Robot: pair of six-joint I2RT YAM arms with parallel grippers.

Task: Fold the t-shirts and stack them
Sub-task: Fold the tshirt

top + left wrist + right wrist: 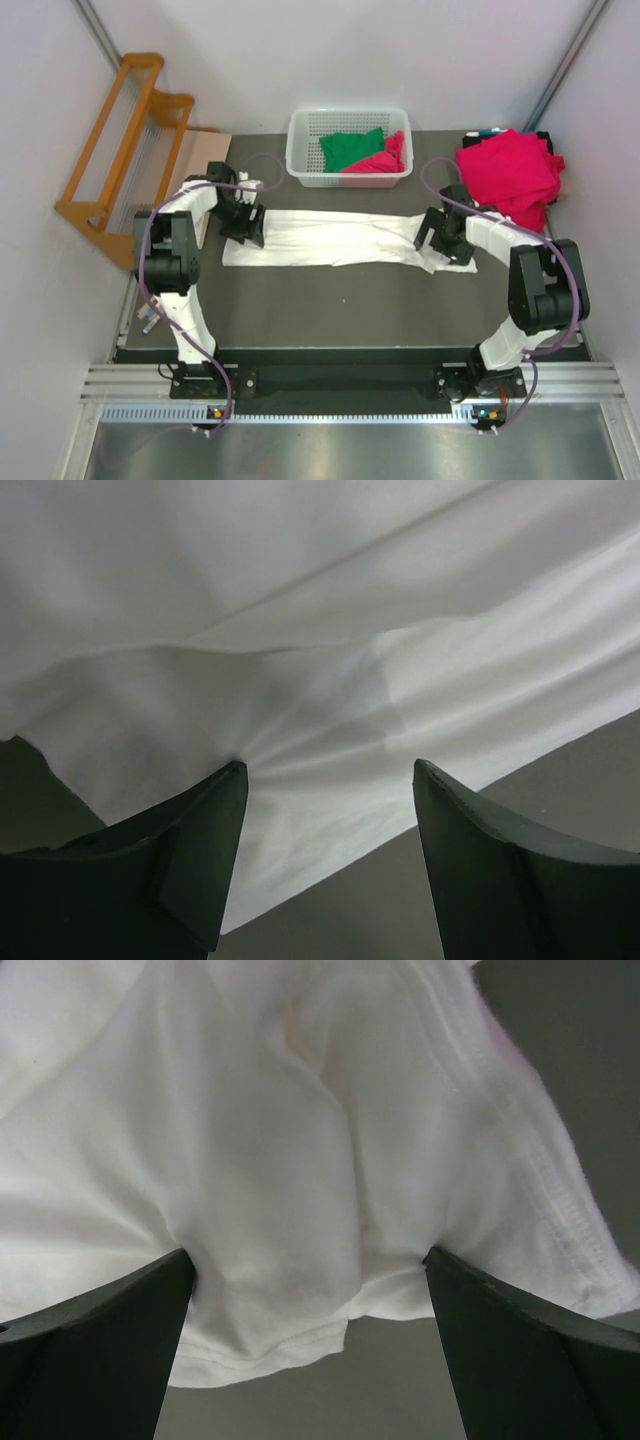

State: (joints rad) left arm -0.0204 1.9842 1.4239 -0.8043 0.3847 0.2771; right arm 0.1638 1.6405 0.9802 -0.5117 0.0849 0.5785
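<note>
Top external view gives you the white t-shirt [340, 240] lying flat as a long band across the middle of the dark tabletop [340, 310], running left to right between the two arms. The left claw [245, 228] sits on the left end of that band and the right claw [438, 235] on the right end, each low against the cloth.

At the far edge you see a white lattice basket [345, 180] holding a green t-shirt [350, 150] with a crimson t-shirt [385, 160] just beside it on the right. A loose pile of crimson t-shirts [510, 175] rests at the far right corner, well apart from the white one. A wooden rack [110, 150] leans off the tabletop on the far left.

In the left wrist view your claw is spread wide. Its dark fingers [200, 860] stand apart with white cloth lying between and under them, and small creases fan out from the left tip where it meets the fabric. The shirt's edge crosses just beside the tips, with bare tabletop beyond it.

In the right wrist view the claw is also spread wide. Its fingers [100, 1360] flank a soft bulge of white cloth that puckers at both tips, and nothing is pinched between them. A stitched hem [560, 1200] runs down the right side.
</note>
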